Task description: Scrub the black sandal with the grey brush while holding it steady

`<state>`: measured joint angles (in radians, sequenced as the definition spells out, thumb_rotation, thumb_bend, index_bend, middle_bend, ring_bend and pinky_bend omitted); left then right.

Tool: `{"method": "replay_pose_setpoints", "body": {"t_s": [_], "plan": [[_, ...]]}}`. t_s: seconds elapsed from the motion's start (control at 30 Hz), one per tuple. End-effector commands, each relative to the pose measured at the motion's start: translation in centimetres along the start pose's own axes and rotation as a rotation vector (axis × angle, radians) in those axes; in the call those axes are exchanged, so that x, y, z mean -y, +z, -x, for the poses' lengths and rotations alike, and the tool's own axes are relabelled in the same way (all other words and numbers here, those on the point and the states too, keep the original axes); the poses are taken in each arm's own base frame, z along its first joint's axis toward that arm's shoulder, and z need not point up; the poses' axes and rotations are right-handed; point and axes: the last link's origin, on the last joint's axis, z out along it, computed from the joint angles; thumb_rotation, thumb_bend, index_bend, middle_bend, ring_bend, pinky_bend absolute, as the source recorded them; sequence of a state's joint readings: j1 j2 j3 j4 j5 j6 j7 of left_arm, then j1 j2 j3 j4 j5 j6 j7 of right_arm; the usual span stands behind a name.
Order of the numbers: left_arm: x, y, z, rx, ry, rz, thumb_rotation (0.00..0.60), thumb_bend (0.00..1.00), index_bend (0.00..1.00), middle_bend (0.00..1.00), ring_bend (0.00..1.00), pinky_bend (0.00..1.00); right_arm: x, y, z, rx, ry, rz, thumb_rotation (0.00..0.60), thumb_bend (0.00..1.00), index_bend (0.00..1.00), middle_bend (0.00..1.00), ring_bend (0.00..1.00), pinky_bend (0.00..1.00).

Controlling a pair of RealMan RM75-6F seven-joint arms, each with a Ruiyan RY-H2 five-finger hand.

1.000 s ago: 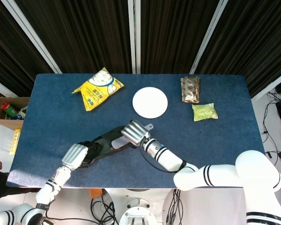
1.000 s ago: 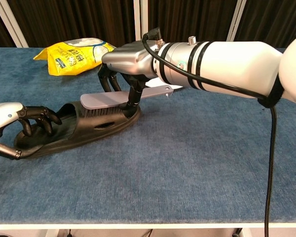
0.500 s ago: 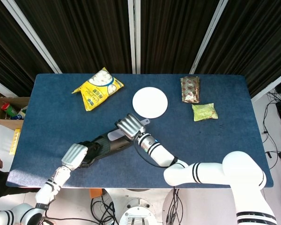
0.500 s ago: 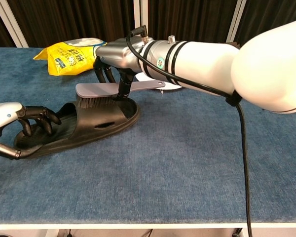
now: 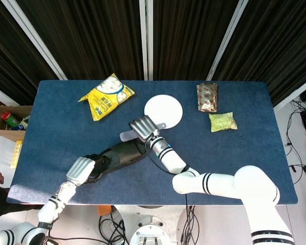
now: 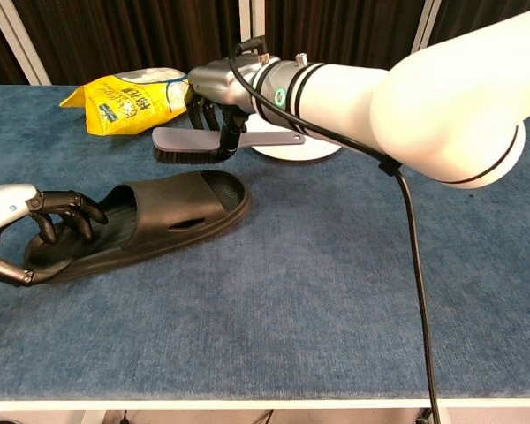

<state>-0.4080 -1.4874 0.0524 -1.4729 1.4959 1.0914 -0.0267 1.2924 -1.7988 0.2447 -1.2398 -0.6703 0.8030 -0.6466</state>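
Observation:
The black sandal lies on the blue table, toe end toward the middle. My left hand grips its heel end, fingers curled over the edge. My right hand holds the grey brush by its handle. The brush hangs bristles down beyond the sandal's toe, a short way off and clear of the sandal.
A yellow snack bag lies at the back left. A white plate sits just behind my right hand. A brown packet and a green packet lie at the back right.
My right hand lifted the brush off the sandal and carried it away toward the plate. The left hand and sandal stayed put.

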Motion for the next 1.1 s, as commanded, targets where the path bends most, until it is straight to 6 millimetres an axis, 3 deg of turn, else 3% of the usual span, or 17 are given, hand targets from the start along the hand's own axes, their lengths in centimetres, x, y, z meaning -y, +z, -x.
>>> {"method": "replay_pose_setpoints", "body": {"t_s": [0.03, 0.13, 0.3, 0.53, 0.63, 0.83, 0.93, 1.1], "plan": [[-0.1, 0.0, -0.1, -0.004, 0.002, 0.005, 0.578, 0.42, 0.27, 0.35, 0.3, 0.38, -1.4, -2.3, -1.3, -0.052, 0.072, -0.005, 0.6, 0.54, 0.94, 0.71, 0.61, 0.46], [-0.2, 0.0, -0.2, -0.009, 0.007, 0.008, 0.578, 0.41, 0.27, 0.35, 0.3, 0.38, -2.7, -4.7, -2.2, -0.086, 0.085, -0.019, 0.6, 0.54, 0.94, 0.71, 0.61, 0.46], [-0.8, -0.4, -1.1, -0.055, 0.033, 0.022, 0.579, 0.39, 0.27, 0.35, 0.3, 0.38, -6.1, -10.9, -2.7, -0.151, 0.035, 0.001, 0.6, 0.53, 0.94, 0.71, 0.61, 0.45], [-1.3, -1.8, -3.5, -0.192, 0.052, 0.027, 0.58, 0.23, 0.26, 0.33, 0.3, 0.38, -11.0, -18.4, 0.8, -0.098, -0.071, 0.094, 0.6, 0.53, 0.94, 0.71, 0.61, 0.45], [-1.1, -2.4, -4.6, -0.277, 0.055, 0.02, 0.578, 0.2, 0.27, 0.32, 0.3, 0.38, -12.2, -20.6, 2.9, -0.058, -0.111, 0.124, 0.6, 0.53, 0.94, 0.71, 0.61, 0.44], [0.2, -3.1, -5.8, -0.398, 0.089, -0.04, 0.58, 0.16, 0.25, 0.28, 0.27, 0.38, -12.9, -22.8, 7.1, 0.062, -0.13, 0.164, 0.6, 0.52, 0.94, 0.71, 0.61, 0.44], [0.8, -3.3, -5.8, -0.402, 0.078, -0.065, 0.579, 0.15, 0.24, 0.27, 0.26, 0.37, -13.0, -23.1, 8.3, 0.109, -0.115, 0.19, 0.6, 0.52, 0.95, 0.71, 0.61, 0.44], [1.5, -3.5, -5.7, -0.405, 0.057, -0.081, 0.577, 0.14, 0.23, 0.27, 0.26, 0.36, -13.2, -22.8, 8.8, 0.139, -0.131, 0.215, 0.6, 0.52, 0.95, 0.71, 0.61, 0.44]]}}
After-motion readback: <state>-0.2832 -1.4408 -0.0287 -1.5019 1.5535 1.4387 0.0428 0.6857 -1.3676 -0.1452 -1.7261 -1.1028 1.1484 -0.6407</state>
